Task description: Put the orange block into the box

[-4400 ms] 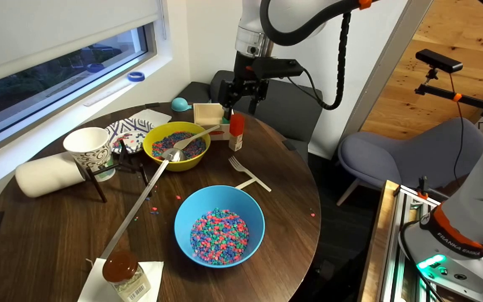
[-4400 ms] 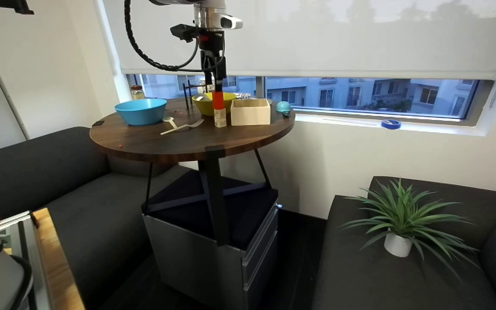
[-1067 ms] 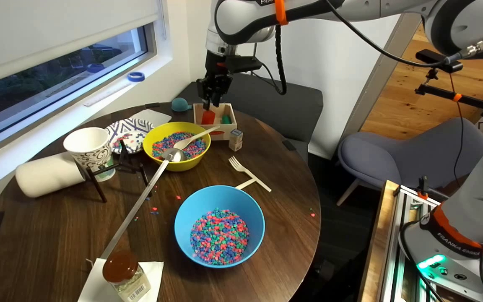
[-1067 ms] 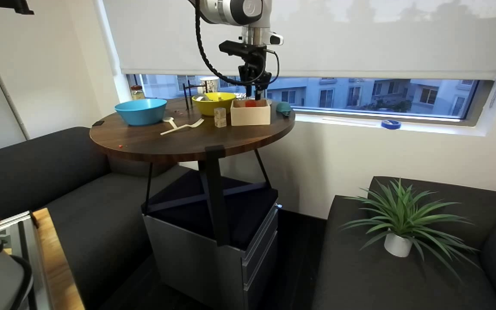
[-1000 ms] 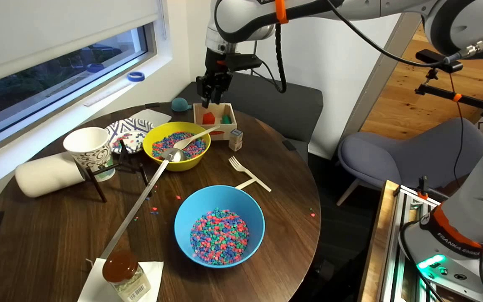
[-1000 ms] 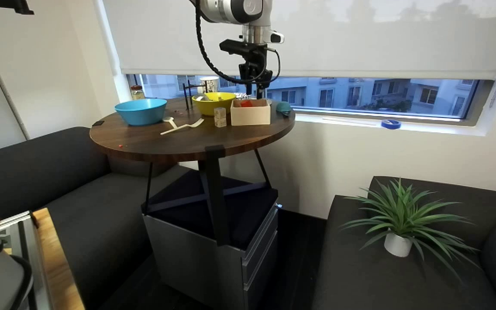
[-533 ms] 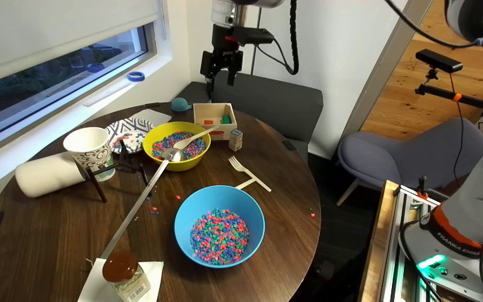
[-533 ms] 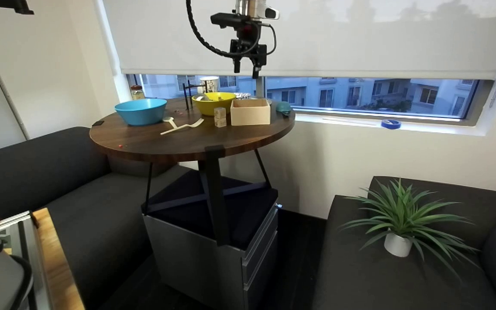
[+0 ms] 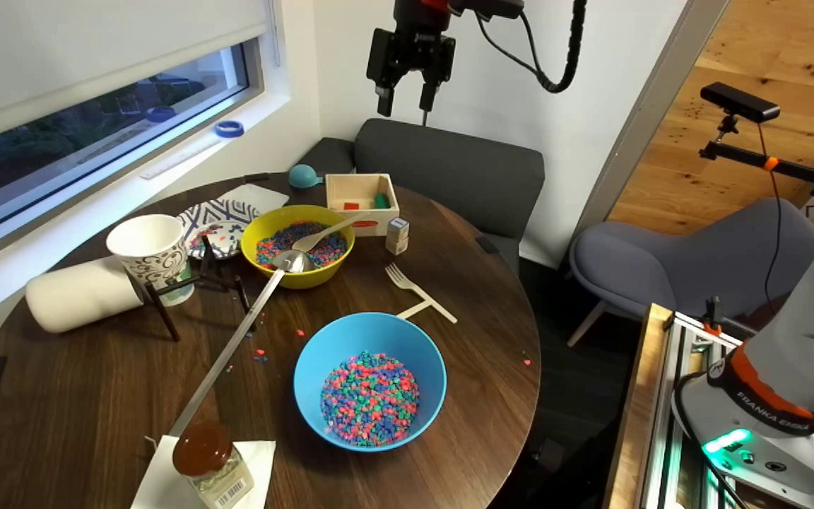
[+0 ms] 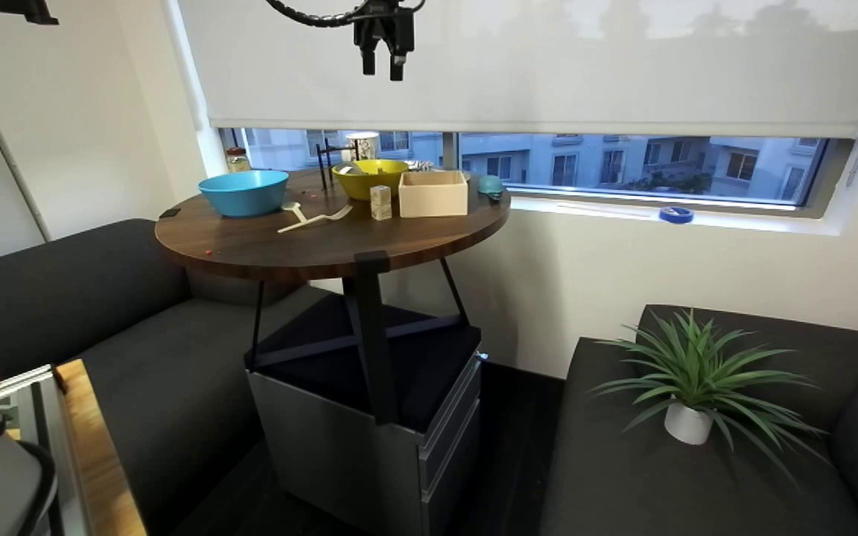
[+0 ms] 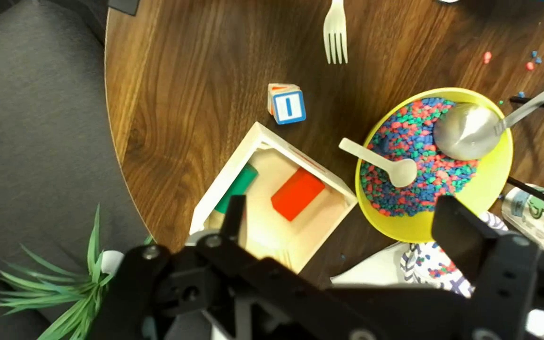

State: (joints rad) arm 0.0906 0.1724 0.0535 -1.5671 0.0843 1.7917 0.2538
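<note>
The orange block (image 11: 298,194) lies on its side inside the light wooden box (image 11: 226,179) in the wrist view, close to one wall. In an exterior view only a small part of the block (image 9: 351,206) shows over the front wall of the box (image 9: 382,225). In an exterior view the box (image 10: 433,199) stands on the table and its wall hides the block. My gripper (image 9: 405,107) is open and empty, high above the table. It also hangs high and apart from everything in an exterior view (image 10: 383,74). Its spread fingers (image 11: 340,205) show in the wrist view.
A green block (image 11: 236,186) lies in the same box. A letter block (image 11: 289,107) stands beside the box. The yellow bowl (image 11: 399,231) with spoons is close to the box. A blue bowl (image 9: 375,331), fork (image 9: 417,291) and jar (image 9: 213,463) are on the table.
My gripper carried the orange block from above the letter block into the box and let it go. The block tipped onto its side. The gripper then rose high, away from the box.
</note>
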